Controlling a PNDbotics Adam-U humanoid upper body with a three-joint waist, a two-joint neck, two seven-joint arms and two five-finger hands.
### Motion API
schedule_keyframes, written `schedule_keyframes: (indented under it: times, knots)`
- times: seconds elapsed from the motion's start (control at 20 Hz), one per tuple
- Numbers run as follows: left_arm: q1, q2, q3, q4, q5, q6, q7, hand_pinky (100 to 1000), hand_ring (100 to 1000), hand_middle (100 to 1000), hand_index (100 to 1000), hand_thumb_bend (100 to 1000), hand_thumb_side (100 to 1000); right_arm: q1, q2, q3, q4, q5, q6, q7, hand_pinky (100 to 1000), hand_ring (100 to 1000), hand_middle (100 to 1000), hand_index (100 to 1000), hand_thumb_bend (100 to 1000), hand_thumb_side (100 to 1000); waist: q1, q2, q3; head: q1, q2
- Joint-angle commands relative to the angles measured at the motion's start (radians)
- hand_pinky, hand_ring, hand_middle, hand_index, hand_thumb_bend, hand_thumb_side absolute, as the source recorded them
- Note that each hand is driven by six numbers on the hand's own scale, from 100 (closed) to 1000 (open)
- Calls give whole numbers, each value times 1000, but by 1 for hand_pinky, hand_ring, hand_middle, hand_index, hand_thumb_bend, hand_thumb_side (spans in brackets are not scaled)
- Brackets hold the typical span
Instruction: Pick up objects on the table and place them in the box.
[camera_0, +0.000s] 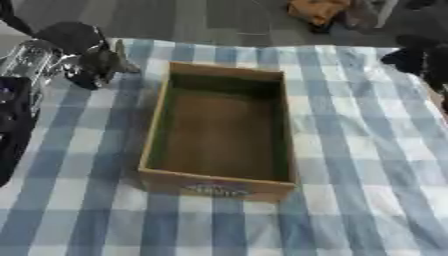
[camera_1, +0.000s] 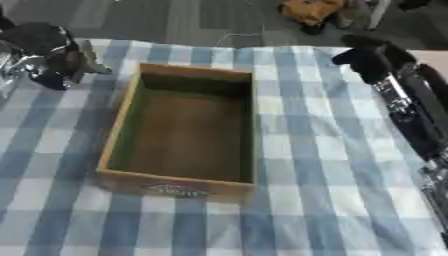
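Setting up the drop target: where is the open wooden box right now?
The open wooden box sits mid-table on the blue-checked cloth, right of the left hand.

Lab/demo rm: checked tablecloth (camera_0: 367, 150), grey floor (camera_0: 192, 20).

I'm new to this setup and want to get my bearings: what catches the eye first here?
An empty wooden box sits in the middle of a blue-and-white checked tablecloth, its long side running away from the robot. The left hand hovers near the box's far left corner, and the right hand is over the cloth's far right edge.
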Motion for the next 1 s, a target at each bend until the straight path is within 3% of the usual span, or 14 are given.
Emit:
schedule_keyframes:
  times: [0.05,0.5,1.0]
  knots:
    - [-35,22,-5,-33,-1,-4,-10,474,489,256,312,100,240,-1,-13,-9,-8,-8,-1,1,895,856,706,891,480,1000,2,-38,3,-6,10]
    - [-50,19,-43,-101,74,-57,-70,479,487,255,313,100,240,9,-13,-7,-8,-12,0,2,894,856,707,891,510,1000,11,-78,18,-16,45]
    - [-55,10,-107,-219,354,-44,-166,480,472,257,323,100,248,11,-7,-2,-8,-18,1,8,894,857,707,891,536,1000,21,-108,21,-26,55]
